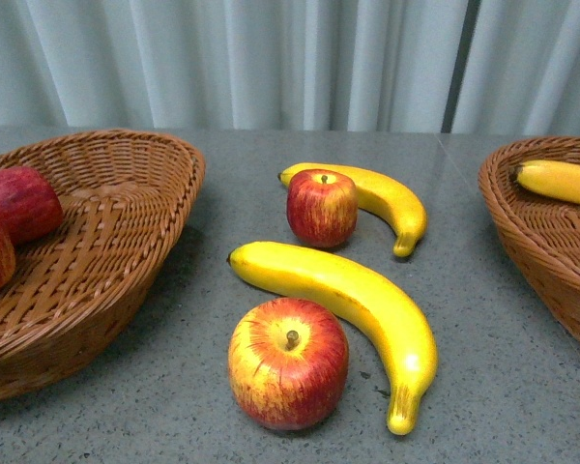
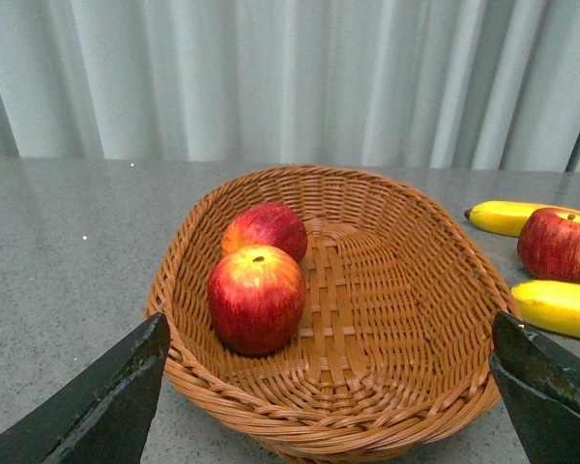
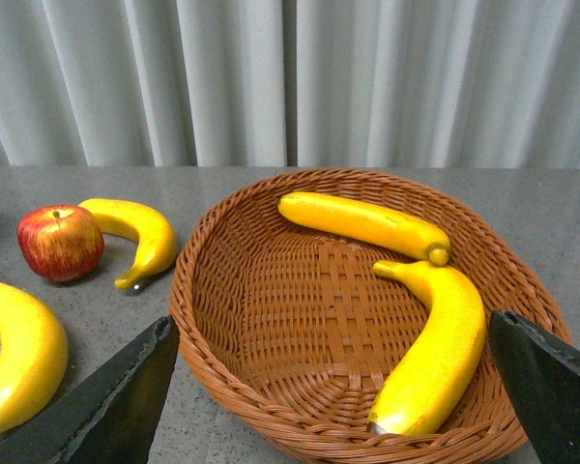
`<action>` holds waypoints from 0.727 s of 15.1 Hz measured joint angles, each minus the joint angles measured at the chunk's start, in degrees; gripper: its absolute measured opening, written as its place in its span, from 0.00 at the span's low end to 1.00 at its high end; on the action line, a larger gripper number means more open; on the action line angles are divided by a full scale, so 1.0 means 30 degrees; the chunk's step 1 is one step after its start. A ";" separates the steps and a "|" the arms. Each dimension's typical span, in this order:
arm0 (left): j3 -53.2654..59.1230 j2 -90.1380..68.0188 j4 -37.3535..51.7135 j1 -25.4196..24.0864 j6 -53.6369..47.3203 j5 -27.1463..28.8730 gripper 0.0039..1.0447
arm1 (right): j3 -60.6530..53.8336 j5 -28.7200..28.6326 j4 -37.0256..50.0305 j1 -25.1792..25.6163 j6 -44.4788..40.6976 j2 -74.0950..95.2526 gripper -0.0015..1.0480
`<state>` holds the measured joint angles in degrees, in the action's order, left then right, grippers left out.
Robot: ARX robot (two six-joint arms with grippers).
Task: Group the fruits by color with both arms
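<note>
Surface: grey speckled tabletop [image 1: 503,387], backed along its rear edge by a pale pleated curtain [image 1: 271,58].

Item 1. Left claw [image 2: 329,321]: released, its two dark fingers [image 2: 106,406] spread wide with nothing between them. It sat before the left basket [image 2: 406,290], whose near rim lay in line with the gap between the fingers.

Item 2. Right claw [image 3: 333,321]: likewise released, fingers [image 3: 551,387] wide apart and empty-handed, facing the right basket [image 3: 222,290].

Item 3. Left basket, brown woven wicker, oval, toward the tabletop's left edge. Contents: two apples [image 2: 257,297], red streaked with yellow, close together at one end.

Item 4. Right basket, matching wicker, toward the right edge. Contents: two bananas [image 3: 440,348], one along the far wall, the other curved down the side, their ends close together.

Item 5. Loose fruit, mid-tabletop between the baskets, apart from both claws. Near apple [image 1: 288,362], stem up, closest to the front edge, with the near banana [image 1: 353,300] curving around its far and right sides, just beside it. Far apple [image 1: 321,207] further back, upright, the far banana [image 1: 387,198] arched behind it; whether they touched could not be told.
</note>
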<state>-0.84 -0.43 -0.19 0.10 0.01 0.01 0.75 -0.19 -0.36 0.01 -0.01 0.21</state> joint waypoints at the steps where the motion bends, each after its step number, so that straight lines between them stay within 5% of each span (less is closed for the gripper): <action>1: 0.0000 0.0000 0.0000 0.0000 0.0000 0.0000 0.94 | 0.0000 0.0000 0.0000 0.0000 0.0000 0.0000 0.94; 11: 0.0000 0.0000 0.0000 0.0000 0.0000 0.0000 0.94 | 0.0000 0.0000 0.0007 0.0000 0.0000 0.0000 0.94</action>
<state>-0.84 -0.43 -0.19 0.10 0.01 0.01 0.75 -0.19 -0.34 0.01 -0.01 0.21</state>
